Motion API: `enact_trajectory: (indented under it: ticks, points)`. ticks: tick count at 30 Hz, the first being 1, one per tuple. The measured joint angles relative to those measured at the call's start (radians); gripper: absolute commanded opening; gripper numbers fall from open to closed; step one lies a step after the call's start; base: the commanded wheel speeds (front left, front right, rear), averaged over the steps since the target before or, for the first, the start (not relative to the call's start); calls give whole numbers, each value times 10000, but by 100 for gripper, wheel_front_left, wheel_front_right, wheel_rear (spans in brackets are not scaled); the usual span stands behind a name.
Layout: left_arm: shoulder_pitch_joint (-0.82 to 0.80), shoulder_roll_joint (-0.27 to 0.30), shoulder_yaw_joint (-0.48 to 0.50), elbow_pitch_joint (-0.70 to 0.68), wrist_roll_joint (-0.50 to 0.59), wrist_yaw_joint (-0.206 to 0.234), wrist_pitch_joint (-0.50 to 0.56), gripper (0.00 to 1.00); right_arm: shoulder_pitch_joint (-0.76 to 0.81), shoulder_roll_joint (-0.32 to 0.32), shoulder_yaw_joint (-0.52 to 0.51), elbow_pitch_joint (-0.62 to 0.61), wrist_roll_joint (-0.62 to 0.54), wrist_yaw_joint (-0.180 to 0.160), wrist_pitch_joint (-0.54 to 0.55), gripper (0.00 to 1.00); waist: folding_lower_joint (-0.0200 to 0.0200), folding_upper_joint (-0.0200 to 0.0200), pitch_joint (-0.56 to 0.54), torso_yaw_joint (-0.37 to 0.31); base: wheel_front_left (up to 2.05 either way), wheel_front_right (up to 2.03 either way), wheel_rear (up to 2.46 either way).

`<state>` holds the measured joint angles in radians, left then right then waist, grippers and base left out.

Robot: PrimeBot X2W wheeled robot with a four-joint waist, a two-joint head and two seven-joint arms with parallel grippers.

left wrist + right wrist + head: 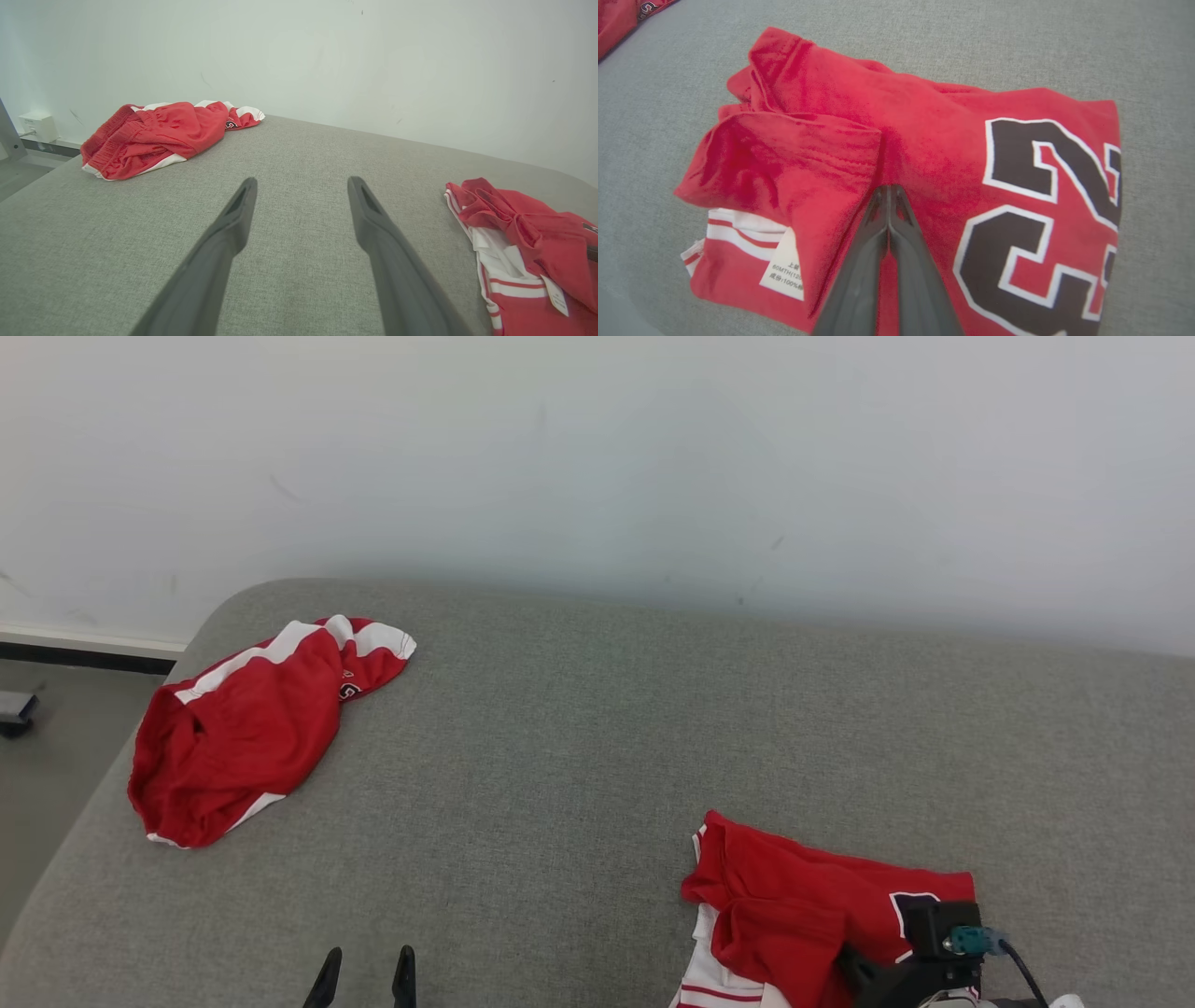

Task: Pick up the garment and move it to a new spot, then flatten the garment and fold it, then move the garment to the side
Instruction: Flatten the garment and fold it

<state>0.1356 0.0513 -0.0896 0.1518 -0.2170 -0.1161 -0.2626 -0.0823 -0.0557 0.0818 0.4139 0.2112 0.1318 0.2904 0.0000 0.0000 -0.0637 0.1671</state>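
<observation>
Head view: the garment (822, 905), a red jersey with black-and-white numerals, lies partly folded at 5 o'clock on the grey padded surface (597, 728). A second red-and-white piece (243, 728) sits well apart at 10 o'clock by the rounded corner, with the wall (597, 457) behind at 12. Right gripper (888, 189): fingers pressed fully together on a fold of the jersey, a white care label (784, 266) at its 8 o'clock. Left gripper (366, 963) at 7 o'clock: fingers spread wide, holding nothing, over grey surface between the two cloths.

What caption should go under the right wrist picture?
Right gripper shut on a partly folded red jersey lying on the grey surface.
</observation>
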Motion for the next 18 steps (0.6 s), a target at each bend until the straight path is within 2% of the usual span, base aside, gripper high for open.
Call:
enact_trajectory:
  ticks: [4, 8, 14, 18]
  points:
    - [0, 0, 15, 52, 17, -44, 2, 100, -166, 17, 612, 219, 69, 0, 25, 0, 0, 0, -15, 143, 0, 0, 0]
    - [3, 0, 73, 56, 29, -63, 2, 100, -162, 29, 1751, 188, 589, 0, 155, 0, 0, 0, -64, 224, 0, 0, 0]
    - [34, 0, 205, 23, 29, -69, 0, 100, -6, 50, 3860, -387, 1833, 0, 382, 0, 0, 0, -75, 113, 0, 0, 0]
    - [32, 0, 176, 13, 12, -67, 0, 100, -96, 52, 4544, -813, 2395, 0, 426, 0, 0, 0, -41, -17, 0, 0, 0]
